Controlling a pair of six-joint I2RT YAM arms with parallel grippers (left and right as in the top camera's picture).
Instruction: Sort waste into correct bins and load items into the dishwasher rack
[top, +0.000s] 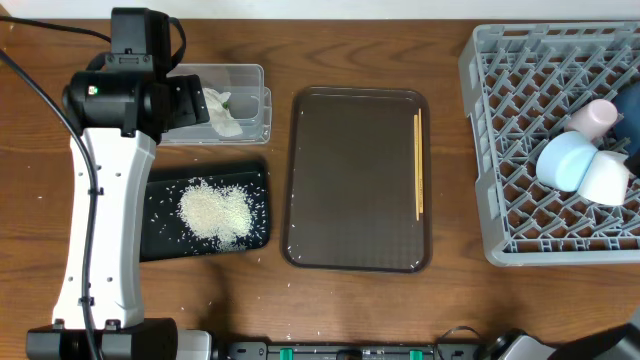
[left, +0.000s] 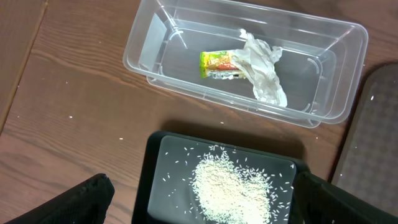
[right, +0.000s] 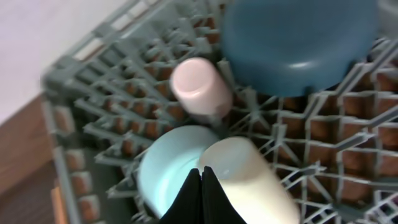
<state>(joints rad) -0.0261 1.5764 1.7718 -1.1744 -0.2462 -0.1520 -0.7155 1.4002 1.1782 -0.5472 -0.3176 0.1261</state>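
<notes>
Those chopsticks (top: 418, 165) lie along the tray's (top: 293, 170) right edge. They look light, stiff and thin, apt to roll, so I'd pinch both mid-length. The right gripper (right: 201, 177) is pinched shut, empty, over the rack (right: 93, 130). The left gripper (left: 202, 211) gapes wide, empty, above the clear tub.

Rice (top: 215, 212) heaped in black tray (top: 257, 180); napkin (top: 222, 112), wrapper (left: 219, 65) in clear tub (top: 245, 70)

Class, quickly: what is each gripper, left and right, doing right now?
Left gripper: open, holding nothing.
Right gripper: closed, with nothing between its fingers.
</notes>
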